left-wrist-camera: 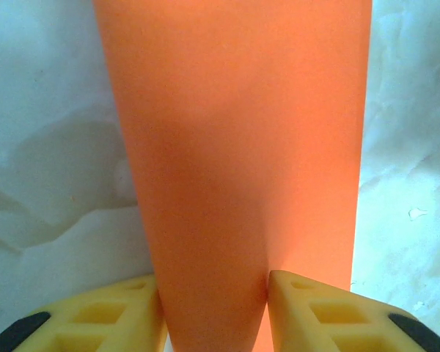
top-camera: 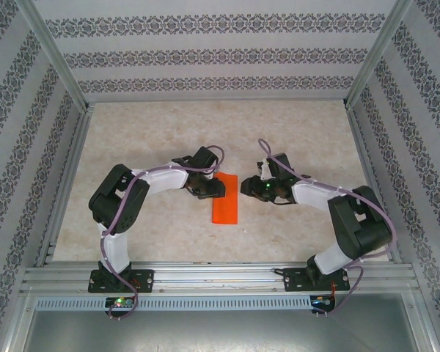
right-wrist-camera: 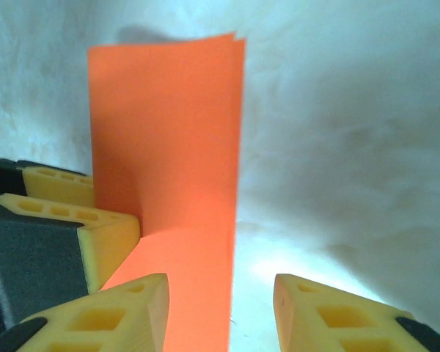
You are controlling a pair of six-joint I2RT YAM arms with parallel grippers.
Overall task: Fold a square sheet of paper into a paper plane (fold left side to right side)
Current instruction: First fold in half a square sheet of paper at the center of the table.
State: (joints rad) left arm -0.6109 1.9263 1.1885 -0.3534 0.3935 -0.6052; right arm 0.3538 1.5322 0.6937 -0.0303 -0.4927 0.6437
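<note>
Overhead view of a pale marbled table [top-camera: 169,132], boxed in by patterned walls [top-camera: 205,55] on three sides. An aluminium rail [top-camera: 220,277] runs along the near edge, where my two arms are bolted.

One square sheet of paper [top-camera: 225,202], bright orange-red, lies near the middle of the table. It is folded in half into a narrow rectangle, its long edges running away from me. At its far short edge the two layers sit slightly out of line. Bare table lies open all round the sheet, with the widest room on the far side and towards both side walls.

I have two grippers, both low over the far part of the sheet, facing each other across it.

My left gripper [top-camera: 217,188] meets the left long edge. Its two yellow fingers [left-wrist-camera: 110,323] stand partly apart, with paper filling the gap between them and touching both inner faces. I cannot tell whether they squeeze it or merely flank it.

My right gripper [top-camera: 247,188] sits at the right long edge, its two fingers [right-wrist-camera: 337,315] spread. The paper runs in beside one finger and a strip of bare table separates it from the other, so nothing is pinched.

From the right wrist, the left gripper's fingertips crowd the sheet's left edge, just beside a shallow crease across the paper.
</note>
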